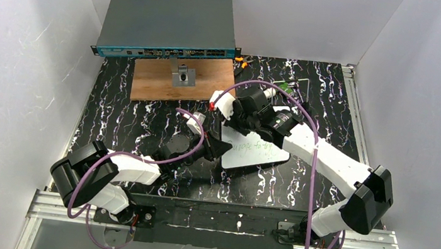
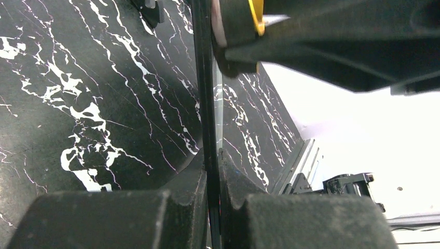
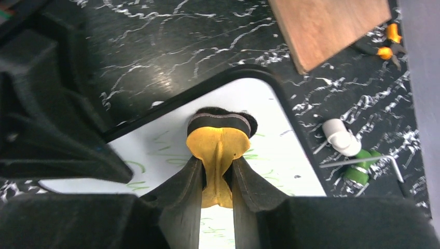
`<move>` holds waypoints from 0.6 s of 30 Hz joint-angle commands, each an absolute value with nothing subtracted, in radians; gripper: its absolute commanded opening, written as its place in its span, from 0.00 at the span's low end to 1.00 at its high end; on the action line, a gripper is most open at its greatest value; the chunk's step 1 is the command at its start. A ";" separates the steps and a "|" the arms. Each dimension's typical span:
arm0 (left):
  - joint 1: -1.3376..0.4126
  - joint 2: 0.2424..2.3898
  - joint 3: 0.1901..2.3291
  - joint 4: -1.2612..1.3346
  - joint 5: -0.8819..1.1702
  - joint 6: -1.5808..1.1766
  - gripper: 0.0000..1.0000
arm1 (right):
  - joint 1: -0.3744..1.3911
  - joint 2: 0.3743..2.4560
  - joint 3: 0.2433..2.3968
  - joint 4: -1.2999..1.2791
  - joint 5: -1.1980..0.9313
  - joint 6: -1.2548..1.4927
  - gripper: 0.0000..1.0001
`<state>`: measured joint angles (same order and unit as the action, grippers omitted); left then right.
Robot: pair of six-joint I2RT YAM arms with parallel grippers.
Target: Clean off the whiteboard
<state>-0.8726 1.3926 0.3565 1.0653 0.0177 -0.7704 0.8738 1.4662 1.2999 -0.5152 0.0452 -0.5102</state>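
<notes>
Left gripper (image 2: 212, 166) clamped on whiteboard (image 3: 280, 150) edge; right gripper (image 3: 217, 179) nips yellow eraser (image 3: 218, 142). Hard strokes could twist it loose.

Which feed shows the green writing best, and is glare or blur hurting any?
Top external: evenly lit, writing on the whiteboard small but visible. Right wrist: yellow eraser sharp, near jaws dark and blurred, sheen on the table. Left wrist: right side blown out, whiteboard edge-on.

My arms (image 1: 130, 167) wear white shells over black joints, with a purple cable (image 1: 312, 174) looping along each. My left gripper (image 2: 212, 171) and right gripper (image 3: 217, 168) end in matte black, wedge-shaped fingers.
</notes>
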 commanded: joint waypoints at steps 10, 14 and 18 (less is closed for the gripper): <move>-0.893 1.396 0.369 1.058 0.106 -0.680 0.00 | 0.845 1.478 1.345 -0.542 -0.119 -0.527 0.01; -0.893 1.395 0.368 1.055 0.107 -0.681 0.00 | 0.842 1.493 1.380 -0.456 0.044 -0.441 0.01; -0.892 1.392 0.366 1.052 0.108 -0.678 0.00 | 0.826 1.506 1.375 -0.415 0.141 -0.411 0.01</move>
<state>-0.8726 1.3930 0.3565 1.0683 0.0254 -0.7708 0.8349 1.4796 1.3369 -0.5045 0.0456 -0.4603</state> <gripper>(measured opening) 0.049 0.293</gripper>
